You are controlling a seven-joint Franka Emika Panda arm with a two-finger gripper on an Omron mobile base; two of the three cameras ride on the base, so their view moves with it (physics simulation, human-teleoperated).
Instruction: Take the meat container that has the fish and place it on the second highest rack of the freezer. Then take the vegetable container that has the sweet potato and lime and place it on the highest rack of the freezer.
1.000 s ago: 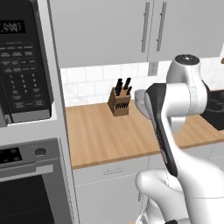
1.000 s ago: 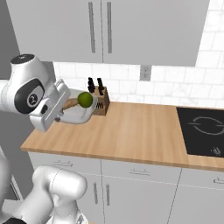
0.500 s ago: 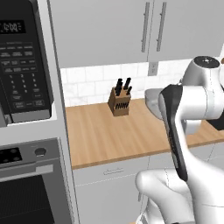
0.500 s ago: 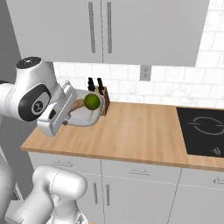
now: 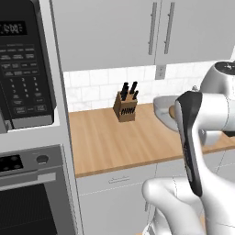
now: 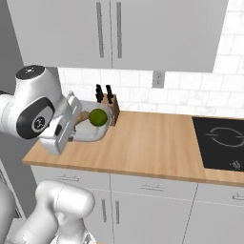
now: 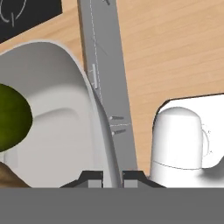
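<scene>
Up close, the gripper (image 7: 113,174) pinches the vegetable container's (image 7: 57,109) rim; the lime (image 6: 98,116) sits inside.

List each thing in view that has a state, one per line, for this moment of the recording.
claw: shut on the rim of the vegetable container.
vegetable container: held up above the counter, tilted, with produce inside.
lime: resting in the container.
sweet potato: in the container, mostly hidden.
knife block: upright on the counter, knives in.
wall cabinets: doors closed.
oven: door closed.
</scene>
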